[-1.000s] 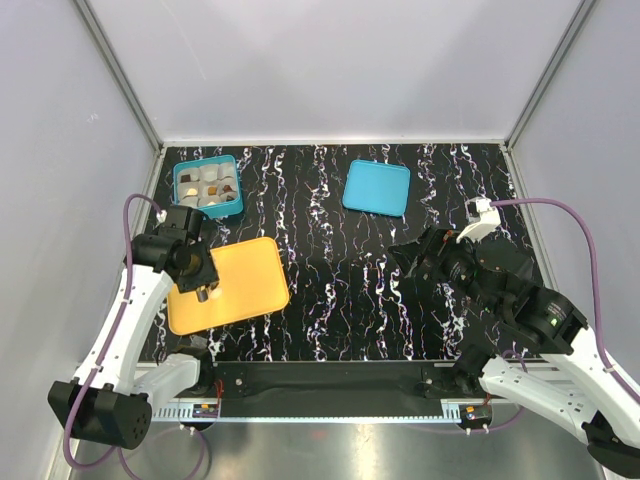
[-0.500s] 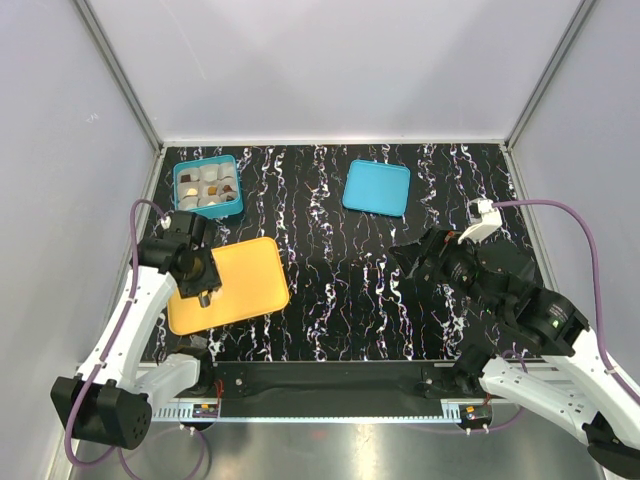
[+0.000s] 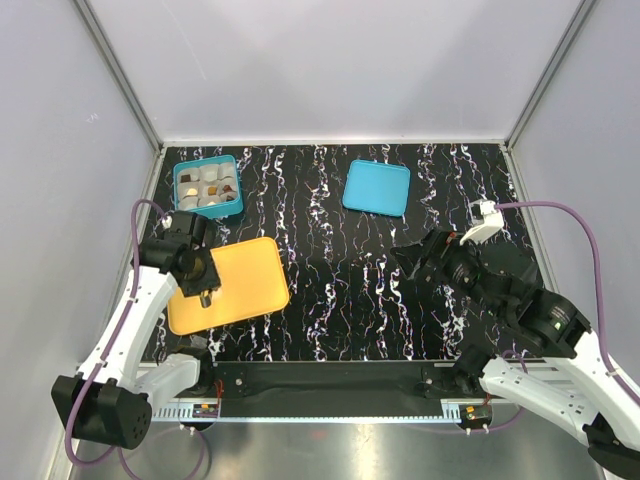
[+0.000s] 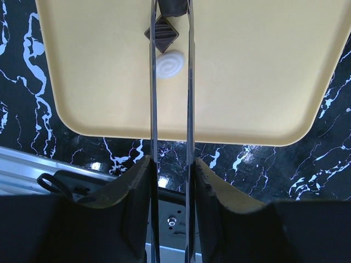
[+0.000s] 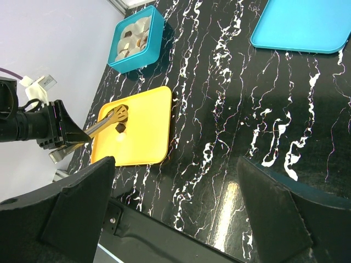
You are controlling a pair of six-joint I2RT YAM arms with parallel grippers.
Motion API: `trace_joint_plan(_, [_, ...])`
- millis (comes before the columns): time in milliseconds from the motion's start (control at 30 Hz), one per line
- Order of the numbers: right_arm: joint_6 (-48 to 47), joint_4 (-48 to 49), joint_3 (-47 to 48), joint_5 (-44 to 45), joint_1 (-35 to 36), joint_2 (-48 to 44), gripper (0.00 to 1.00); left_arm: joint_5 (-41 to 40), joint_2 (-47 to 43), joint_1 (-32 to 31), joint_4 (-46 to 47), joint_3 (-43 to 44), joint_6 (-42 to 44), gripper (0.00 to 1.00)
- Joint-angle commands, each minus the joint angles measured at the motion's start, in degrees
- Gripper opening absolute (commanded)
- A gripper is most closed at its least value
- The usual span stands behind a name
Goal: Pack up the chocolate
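Note:
My left gripper (image 3: 196, 270) is shut on a pair of thin metal tongs (image 4: 170, 109) and holds them over the orange tray (image 3: 250, 285). In the left wrist view my gripper (image 4: 171, 164) points the blades at a dark brown chocolate (image 4: 162, 33) and a cream-white chocolate (image 4: 169, 64), both lying on the tray (image 4: 263, 71) between the slightly parted blades. The tong tips run off the top edge. The teal box (image 3: 208, 187) holds several chocolates in pale compartments. My right gripper (image 3: 420, 262) is open and empty above the table, to the right of the tray.
The flat teal lid (image 3: 377, 187) lies at the back centre-right. The right wrist view shows the box (image 5: 137, 39), the tray (image 5: 145, 131), the tongs (image 5: 104, 124) and the lid (image 5: 301, 24). The table's near rail (image 3: 320, 385) runs along the front.
My left gripper with the tongs has shifted slightly over the tray's left part. The right arm has barely moved.

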Motion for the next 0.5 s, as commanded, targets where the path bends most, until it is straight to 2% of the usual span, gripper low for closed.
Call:
trace_joint_plan(0, [0.2, 0.7, 0.2, 0.2, -0.2, -0.5, 1.00, -0.5, -0.4, -0.3, -0.2, 2.5, 0.4, 0.34])
trace_joint_plan(267, [0.1, 0.1, 0.8, 0.2, -0.2, -0.6, 1.00, -1.8, -0.7, -0.3, -4.5, 10.3, 0.1, 0.32])
trace_joint_plan(467, [-0.1, -0.3, 1.2, 0.8, -0.2, -0.8, 1.00, 0.4, 1.2, -0.3, -1.0, 15.0, 1.2, 0.31])
